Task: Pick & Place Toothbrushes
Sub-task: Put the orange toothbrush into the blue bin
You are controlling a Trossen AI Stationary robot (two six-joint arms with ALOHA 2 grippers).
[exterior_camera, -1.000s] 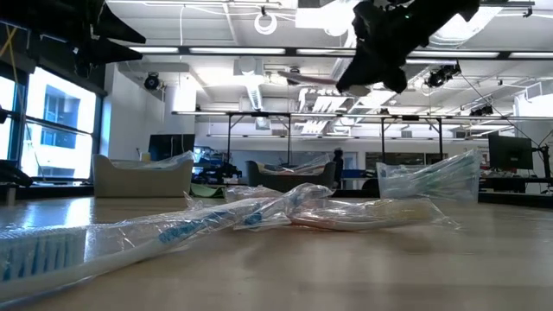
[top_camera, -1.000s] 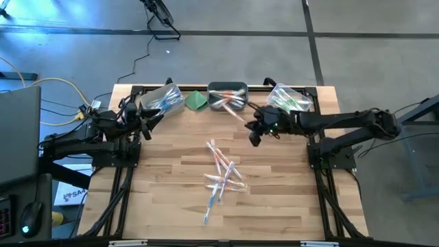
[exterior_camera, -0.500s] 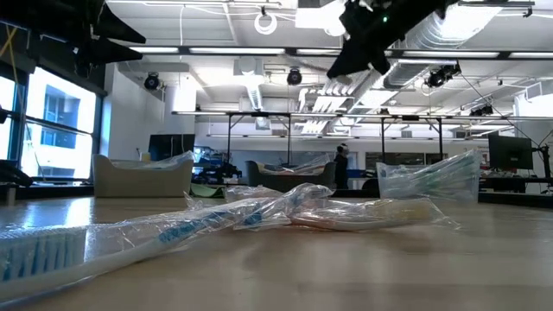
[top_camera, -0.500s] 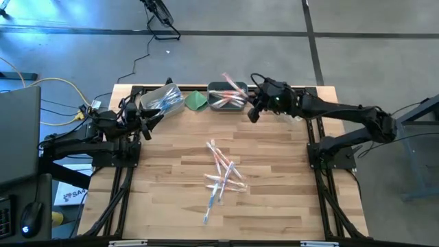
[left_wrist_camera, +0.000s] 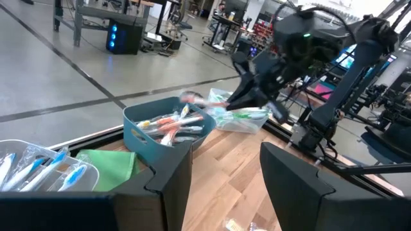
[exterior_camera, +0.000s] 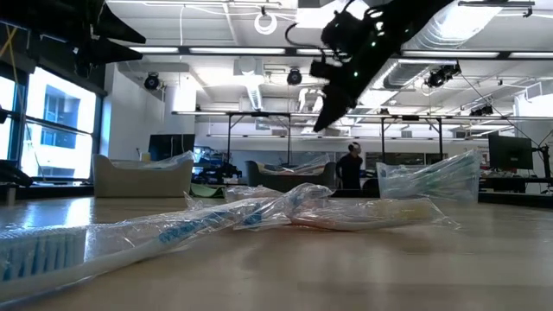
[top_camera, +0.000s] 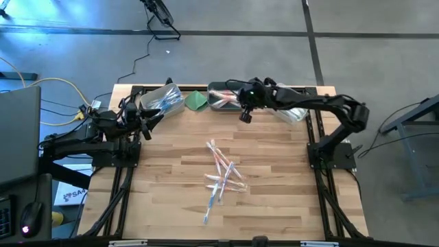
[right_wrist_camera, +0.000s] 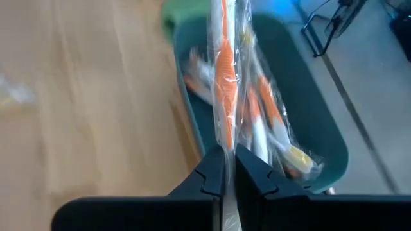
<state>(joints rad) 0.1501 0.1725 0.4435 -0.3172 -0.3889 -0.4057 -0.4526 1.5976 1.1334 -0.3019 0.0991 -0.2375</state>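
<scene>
**Right arm over the middle bin with one orange toothbrush; loose heap awaits on the table**

The wooden table [top_camera: 274, 171] carries the whole job: three containers in a row along its far edge and a loose heap of wrapped toothbrushes [top_camera: 221, 177] near its middle, well apart from that row; the layout reads as a sort by colour, since the clear left bin [top_camera: 163, 98] holds blue-handled pieces, the teal middle bin [top_camera: 224, 103] holds orange ones, and the clear right bin [top_camera: 291, 110] shows green ones in the left wrist view; a folded green cloth [top_camera: 197, 100] lies between the left and middle bins and appears to play no part.

The right arm reaches in from its base at the table's right side, stretched long across the far edge, forearm passing over the right bin, wrist tipped down toward the middle bin; the right gripper [right_wrist_camera: 228, 168] is pinched tight on a single orange toothbrush [right_wrist_camera: 225, 96] in its clear wrapper, gripped near one end so the rest of it points out over the teal bin; I judge this grip chosen to let the piece drop lengthwise among the others of its colour; release has not yet happened, and the loose wrapper may cling to the pads.

The left arm waits folded at the table's left side, near the left bin; the left gripper [left_wrist_camera: 221, 176] stands partly open and empty.
</scene>
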